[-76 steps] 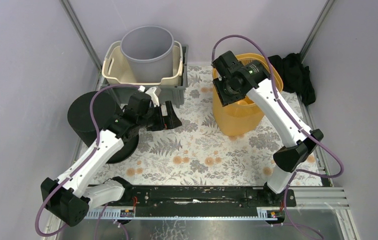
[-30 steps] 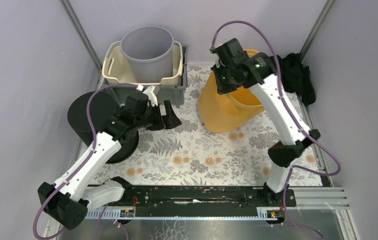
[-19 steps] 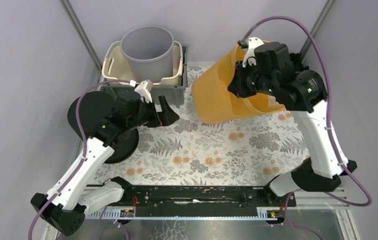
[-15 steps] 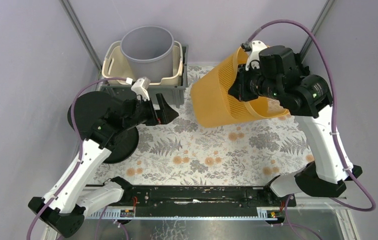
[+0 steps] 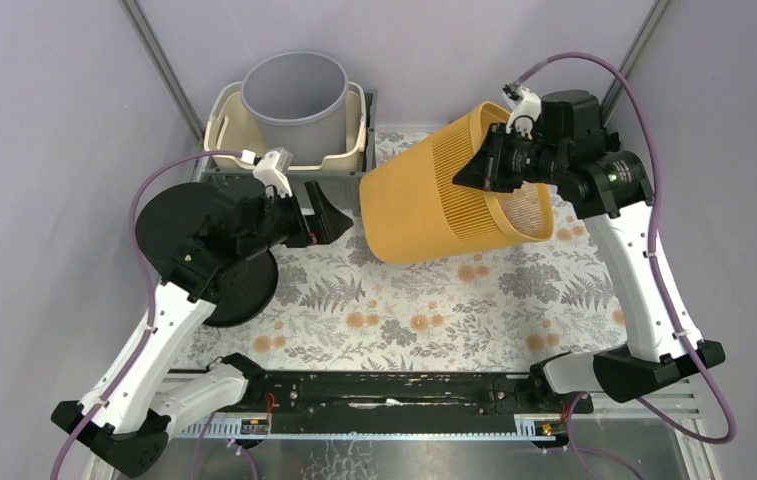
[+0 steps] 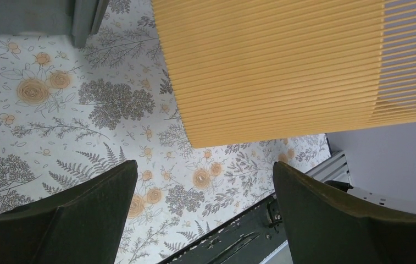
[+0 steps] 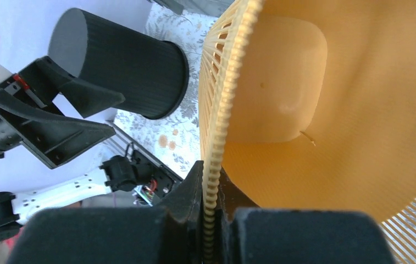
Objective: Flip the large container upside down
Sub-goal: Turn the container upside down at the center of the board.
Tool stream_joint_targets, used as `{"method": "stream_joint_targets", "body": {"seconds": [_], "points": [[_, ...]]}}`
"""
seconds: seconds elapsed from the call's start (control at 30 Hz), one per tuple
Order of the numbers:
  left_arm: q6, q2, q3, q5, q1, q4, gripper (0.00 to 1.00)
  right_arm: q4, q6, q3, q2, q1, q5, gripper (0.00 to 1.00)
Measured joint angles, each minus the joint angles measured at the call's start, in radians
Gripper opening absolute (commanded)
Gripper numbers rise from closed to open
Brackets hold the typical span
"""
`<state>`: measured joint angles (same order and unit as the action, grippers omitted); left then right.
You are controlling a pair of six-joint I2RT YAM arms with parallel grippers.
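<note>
At 9 o'clock in the top view the black bin (image 5: 194, 235) stood on the bench (image 5: 404, 310). Above its 3 o'clock side, the left fingers (image 5: 326, 215) were spread wide and held nothing, aimed toward 3 o'clock. The wrist view showed only patterned bench between them, with the ribbed wall of the basket (image 6: 271, 71) just beyond their tips. The basket (image 5: 424, 205) was held tilted in the air above the middle of the bench. Its long axis ran roughly from 8 to 2 o'clock, with the closed base nearest the left fingers and the open mouth turned toward 3 o'clock. The right fingers (image 5: 482, 172) were pinched on the rim at the upper, 12 o'clock part of the mouth. The right wrist view showed them (image 7: 192, 190) pressed on either side of the slatted rim edge, looking across the mouth into the basket (image 7: 315, 110). The basket seemed about halfway through the turn. The rest of it would likely hinge on that rim grip, with the base swinging up and over until the mouth faced the bench. The left arm was much the nearer to the base and best placed to steady or nudge it, though its fingers were apart from it.
</note>
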<state>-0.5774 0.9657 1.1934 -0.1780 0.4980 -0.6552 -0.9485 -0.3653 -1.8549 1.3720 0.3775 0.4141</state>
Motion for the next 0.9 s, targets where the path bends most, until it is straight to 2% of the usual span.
{"method": "stream_joint_targets", "body": {"seconds": [0.27,0.4,0.57,0.8,0.9], "points": [[0.000,0.002,0.027,0.002,-0.002,-0.012,1.00,0.239,-0.131,0.249,-0.095,-0.212,0.293,0.00],[0.000,0.014,0.034,0.002,-0.002,-0.013,1.00,0.422,-0.245,0.415,-0.146,-0.300,0.424,0.00],[0.000,0.027,0.035,0.002,-0.010,-0.013,1.00,0.593,-0.343,0.554,-0.169,-0.332,0.511,0.00],[0.000,0.043,0.035,-0.018,-0.030,-0.012,1.00,0.732,-0.406,0.697,-0.240,-0.332,0.586,0.00],[0.001,0.055,0.034,-0.034,-0.041,-0.011,1.00,0.867,-0.479,0.807,-0.283,-0.332,0.620,0.00]]}}
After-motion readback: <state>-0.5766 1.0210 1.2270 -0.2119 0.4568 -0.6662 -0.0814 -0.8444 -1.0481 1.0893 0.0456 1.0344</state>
